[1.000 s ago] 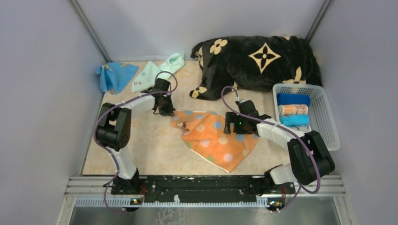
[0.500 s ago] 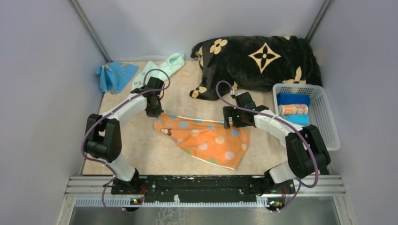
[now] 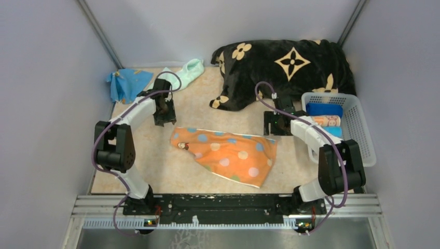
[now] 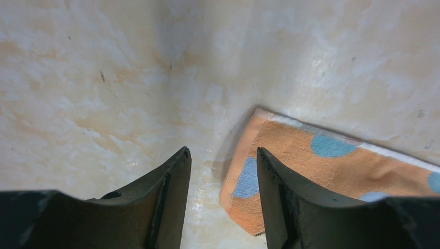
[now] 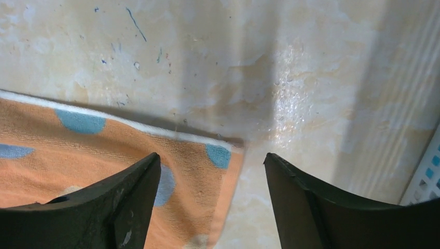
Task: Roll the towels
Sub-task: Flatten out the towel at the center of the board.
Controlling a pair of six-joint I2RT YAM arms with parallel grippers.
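Left gripper (image 4: pixel 222 155) is hanging with fingers spread and nothing between them. It is looking down on bare table (image 3: pixel 155 161), with the orange towel (image 4: pixel 311 155) showing just past its right finger. Right gripper (image 5: pixel 212 161) is also standing wide apart and empty, above the towel's other far corner, with a sliver of the basket (image 3: pixel 363 129) at its 4 o'clock.

From above, the orange towel (image 3: pixel 228 155) is lying partly spread at table centre. The left gripper (image 3: pixel 165 115) is sitting at its 10 o'clock and the right gripper (image 3: pixel 275 124) at its 2 o'clock.

- The cloth is lying skewed, its near edge tapering toward 5 o'clock, with a small dark print near the 9 o'clock corner.
- A mint green towel (image 3: pixel 192 67) and a blue towel (image 3: pixel 124 84) are waiting unrolled at the table's 11 o'clock.
- Rolled towels (image 3: pixel 324 122) are sitting in the basket at 3 o'clock.
- The blanket (image 3: pixel 290 62) is lying at 1 o'clock.

Judgement: the spreading is not done and gripping the far corners again is next. To do it well:

- Leave that print alone.
- Have both grippers take one edge together.
- Keep the pull level, so the skew does not cone the roll.
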